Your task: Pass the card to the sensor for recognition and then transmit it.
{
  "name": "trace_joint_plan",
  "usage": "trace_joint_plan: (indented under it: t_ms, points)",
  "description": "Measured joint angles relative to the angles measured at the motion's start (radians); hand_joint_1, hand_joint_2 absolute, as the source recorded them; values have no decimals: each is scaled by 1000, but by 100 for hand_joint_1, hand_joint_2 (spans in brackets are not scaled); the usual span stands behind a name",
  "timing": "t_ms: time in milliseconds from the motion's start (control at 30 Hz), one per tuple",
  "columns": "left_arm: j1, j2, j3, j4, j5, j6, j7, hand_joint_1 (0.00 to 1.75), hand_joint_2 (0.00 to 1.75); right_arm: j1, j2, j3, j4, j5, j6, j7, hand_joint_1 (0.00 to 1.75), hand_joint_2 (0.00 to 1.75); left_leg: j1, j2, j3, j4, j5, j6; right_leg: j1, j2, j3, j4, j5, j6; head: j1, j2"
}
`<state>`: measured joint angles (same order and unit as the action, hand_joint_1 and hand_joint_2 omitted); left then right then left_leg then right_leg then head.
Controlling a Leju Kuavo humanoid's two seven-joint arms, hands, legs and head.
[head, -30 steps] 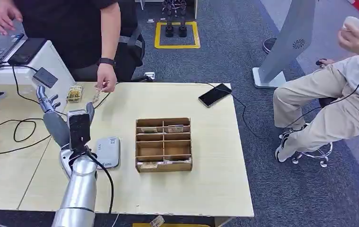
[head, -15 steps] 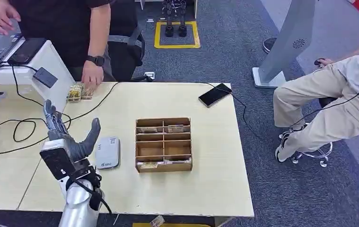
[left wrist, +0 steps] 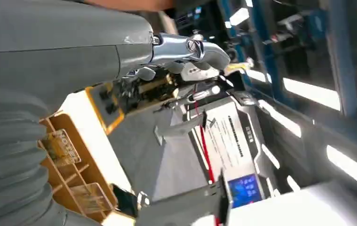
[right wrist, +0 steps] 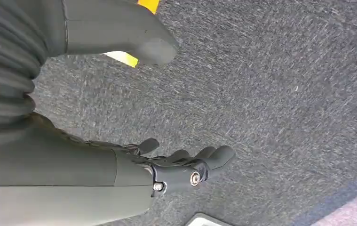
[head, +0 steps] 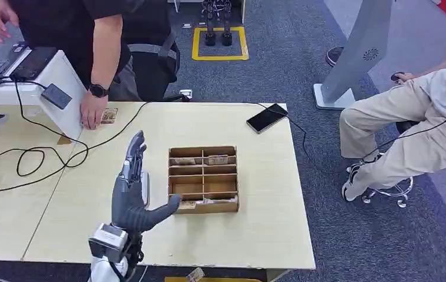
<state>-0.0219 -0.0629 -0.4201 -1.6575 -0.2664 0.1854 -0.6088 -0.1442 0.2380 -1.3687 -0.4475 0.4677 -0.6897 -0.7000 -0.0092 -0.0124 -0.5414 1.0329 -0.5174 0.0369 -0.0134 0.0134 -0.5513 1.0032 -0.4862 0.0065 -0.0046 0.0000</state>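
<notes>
My left hand (head: 133, 197) is raised over the table with its fingers spread and its thumb pointing at the cardboard divider box (head: 203, 178); it holds nothing. Behind it, mostly hidden, lies the white card reader (head: 146, 182). Cards lie in the box's compartments, two at the far row (head: 184, 161) and one at the near row (head: 186, 205). The left wrist view shows my left hand (left wrist: 96, 52) beside the box (left wrist: 68, 165). My right hand (right wrist: 134, 169) hangs over grey carpet, fingers loosely apart and empty.
A person leans over the table's far left corner, one hand (head: 93, 113) on a small card (head: 110, 116). A black phone (head: 267, 117) on a cable lies at the far right. Cables (head: 38, 158) run over the left side. A seated person (head: 408, 129) is at the right.
My left hand has swung right from the table's left side and now stands in front of the card reader beside the box. The person's hand slid left along the far edge.
</notes>
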Motion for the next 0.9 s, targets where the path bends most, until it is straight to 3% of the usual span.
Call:
trace_joint_plan:
  t_ms: [233,400,667,833,900]
  points:
    - [-13,35,-77,6,-278,61,59,0,175,5,-4,15,0,0,0,0,0,175,0,0,0,0,0,0,0,0,0,0,0,0,0,0]
    - [-30,58,-112,43,-472,123,136,0,175,7,-5,14,0,25,0,0,0,175,0,0,0,0,0,0,0,0,0,0,0,0,0,0]
    - [-41,77,-139,92,-568,151,193,0,175,7,-5,10,0,48,0,0,0,175,0,0,0,0,0,0,0,0,0,0,0,0,0,0]
    - [-69,88,-164,162,-818,198,330,0,175,7,-5,-10,0,88,0,0,0,175,0,0,0,0,0,0,0,0,0,0,0,0,0,0]
    - [-79,92,-172,192,-866,208,352,0,175,7,-5,-16,0,96,0,0,0,175,0,0,0,0,0,0,0,0,0,0,0,0,0,0]
